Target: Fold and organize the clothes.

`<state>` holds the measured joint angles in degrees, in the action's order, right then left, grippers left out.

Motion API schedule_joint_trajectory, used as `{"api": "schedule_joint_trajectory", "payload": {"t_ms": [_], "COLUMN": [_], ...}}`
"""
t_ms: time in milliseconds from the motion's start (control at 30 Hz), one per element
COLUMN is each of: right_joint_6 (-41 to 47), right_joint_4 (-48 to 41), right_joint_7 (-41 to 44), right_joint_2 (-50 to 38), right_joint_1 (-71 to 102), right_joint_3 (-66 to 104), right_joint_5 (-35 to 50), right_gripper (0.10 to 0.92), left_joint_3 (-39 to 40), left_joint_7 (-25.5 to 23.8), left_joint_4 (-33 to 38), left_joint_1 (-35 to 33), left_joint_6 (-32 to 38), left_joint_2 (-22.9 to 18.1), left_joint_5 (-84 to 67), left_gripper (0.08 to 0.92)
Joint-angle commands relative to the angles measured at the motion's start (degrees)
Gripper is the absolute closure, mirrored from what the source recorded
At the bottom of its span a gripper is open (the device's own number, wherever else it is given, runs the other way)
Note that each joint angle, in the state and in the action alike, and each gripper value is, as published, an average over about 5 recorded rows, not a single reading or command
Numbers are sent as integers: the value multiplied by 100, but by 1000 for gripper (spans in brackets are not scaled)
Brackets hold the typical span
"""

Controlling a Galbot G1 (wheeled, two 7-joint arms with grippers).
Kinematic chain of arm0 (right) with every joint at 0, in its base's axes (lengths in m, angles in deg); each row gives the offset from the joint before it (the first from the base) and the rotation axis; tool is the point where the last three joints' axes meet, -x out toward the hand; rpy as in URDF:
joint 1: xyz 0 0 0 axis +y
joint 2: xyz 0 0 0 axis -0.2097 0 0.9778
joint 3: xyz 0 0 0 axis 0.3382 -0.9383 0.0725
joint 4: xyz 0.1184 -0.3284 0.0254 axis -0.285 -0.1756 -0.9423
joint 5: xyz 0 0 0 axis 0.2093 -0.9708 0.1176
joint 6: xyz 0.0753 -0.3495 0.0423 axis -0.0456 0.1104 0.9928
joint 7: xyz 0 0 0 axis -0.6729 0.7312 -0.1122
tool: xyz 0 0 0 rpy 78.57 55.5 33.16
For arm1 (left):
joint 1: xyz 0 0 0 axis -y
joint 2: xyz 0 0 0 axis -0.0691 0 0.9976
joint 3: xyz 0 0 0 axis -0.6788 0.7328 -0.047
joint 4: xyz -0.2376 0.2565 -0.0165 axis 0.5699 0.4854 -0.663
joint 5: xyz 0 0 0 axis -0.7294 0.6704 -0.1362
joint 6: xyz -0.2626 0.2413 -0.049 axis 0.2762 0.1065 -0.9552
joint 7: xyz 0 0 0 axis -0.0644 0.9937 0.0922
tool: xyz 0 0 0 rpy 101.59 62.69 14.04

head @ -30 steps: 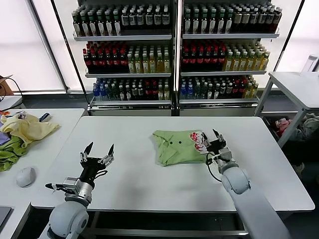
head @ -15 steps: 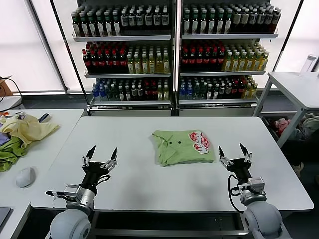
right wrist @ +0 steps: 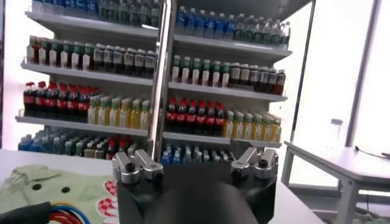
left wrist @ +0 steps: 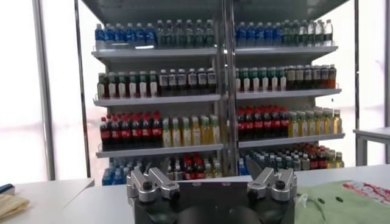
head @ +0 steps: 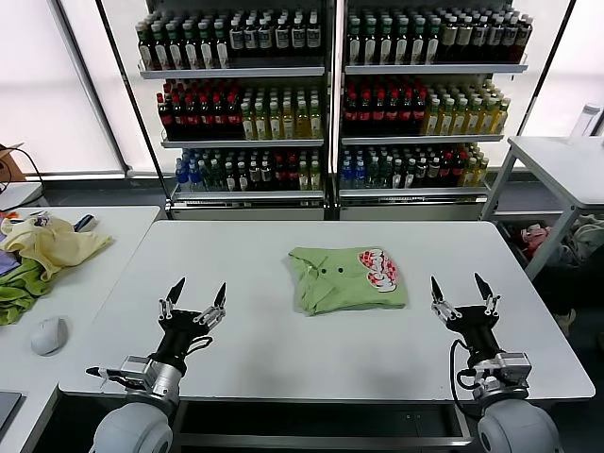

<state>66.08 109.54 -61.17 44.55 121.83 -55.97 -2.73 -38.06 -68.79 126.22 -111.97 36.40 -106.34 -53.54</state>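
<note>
The clothes are one lime-green T-shirt (head: 344, 279), lying folded flat in the middle of the white table (head: 283, 349). Its red-and-white print (head: 377, 267) faces up at the right end. My right gripper (head: 464, 293) stands open near the table's front right, fingers pointing level toward the back, apart from the shirt and holding nothing. At the front left my left gripper (head: 196, 297) is also open and empty, well clear of the shirt. The left wrist view catches the shirt (left wrist: 347, 198) off to one side. The right wrist view shows the shirt's printed end (right wrist: 55, 189).
A side table on the left carries a pale yellow garment (head: 52, 243), an olive-green cloth (head: 17, 291) and a white mouse (head: 47, 335). Shelves of bottles (head: 330, 94) stand behind the table. Another grey table (head: 562, 160) stands at the right.
My right gripper let go of the shirt's right edge, opened wide and drew back to the table's front right. The left gripper barely shifted. The shirt stays folded.
</note>
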Motion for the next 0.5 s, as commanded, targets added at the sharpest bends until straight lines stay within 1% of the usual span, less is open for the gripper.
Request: {"api": "schedule_joint_trajectory", "payload": {"t_ms": [33, 500], "right_joint_6": [13, 154], "right_joint_4": [270, 199], "right_joint_7": [-138, -197], "right_joint_2": [6, -6], "right_joint_1": [182, 44], "right_joint_3": [162, 107], "right_joint_5": [8, -63], "right_gripper": [203, 203], "left_joint_3": [-23, 13], "left_joint_7": [-23, -86], "left_joint_4": [80, -79], "left_joint_1": [-35, 140], "left_joint_6": [-8, -13], "left_joint_2": [23, 119], "left_joint_5": [8, -55], "left_gripper": [177, 177]}}
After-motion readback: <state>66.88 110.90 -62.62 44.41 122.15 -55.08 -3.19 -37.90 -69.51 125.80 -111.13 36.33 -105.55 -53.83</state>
